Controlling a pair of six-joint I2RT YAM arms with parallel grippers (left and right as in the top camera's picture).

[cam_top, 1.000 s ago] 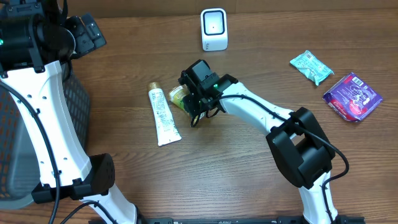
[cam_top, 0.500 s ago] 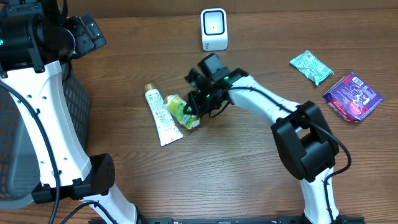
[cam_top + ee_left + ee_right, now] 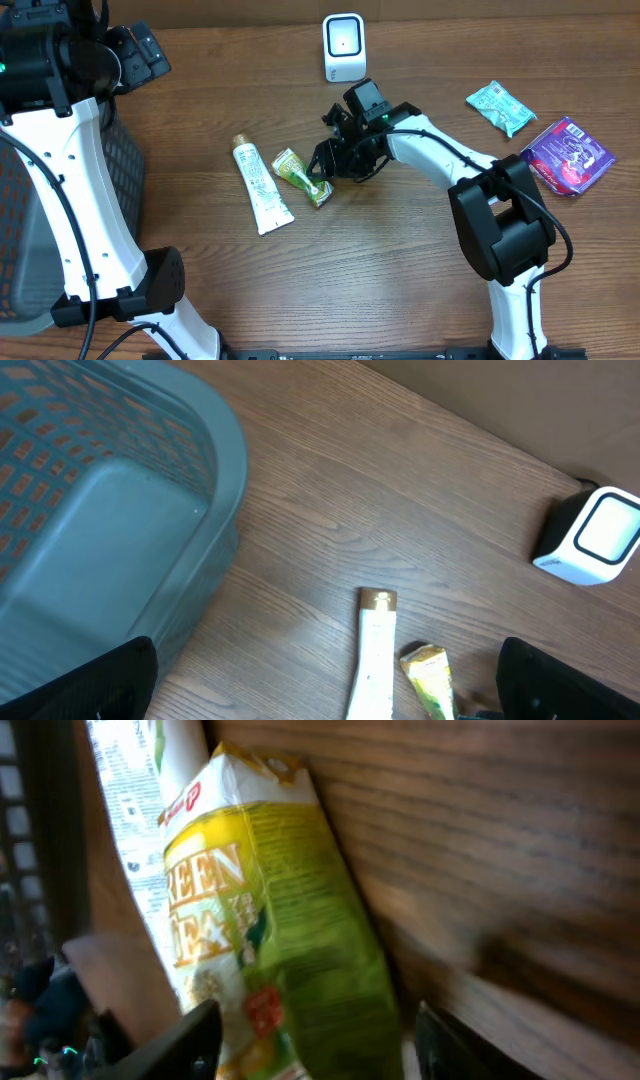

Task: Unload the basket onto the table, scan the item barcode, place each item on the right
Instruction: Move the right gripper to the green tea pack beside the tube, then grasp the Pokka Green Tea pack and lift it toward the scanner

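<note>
Between parted fingers, a soft tea packet lies flat on the bench

Close up in the right wrist view, the green tea packet [image 3: 270, 920] lies on the bench [image 3: 480, 840] with its near end between the right fingers [image 3: 190, 1042], which stand apart and released. Wood shows between the packet and one finger; I cannot tell whether the other touches it. It looks light, thin and crinkly, a filled pouch with a flat sealed top edge. It is likely slippery, quick to buckle and awkward to lift from flat. I judge the best hold to be across the narrow width near one sealed end, pinched lightly so the printed faces are left bare for scanning. No barcode shows on the upper face; it may be underneath. Readable print: large letters "REEN" above "EA", evidently green tea, and a small round red logo near the top, too blurred to read.

Just beside it lies a white tube [image 3: 262, 190] with a gold cap, its fine print too small to read. Farther back stands the white scanner [image 3: 344, 46], with no marking I can make out. Off to the left, near the basket [image 3: 110, 500], the left fingers [image 3: 95, 682] hang wide apart and empty
</note>
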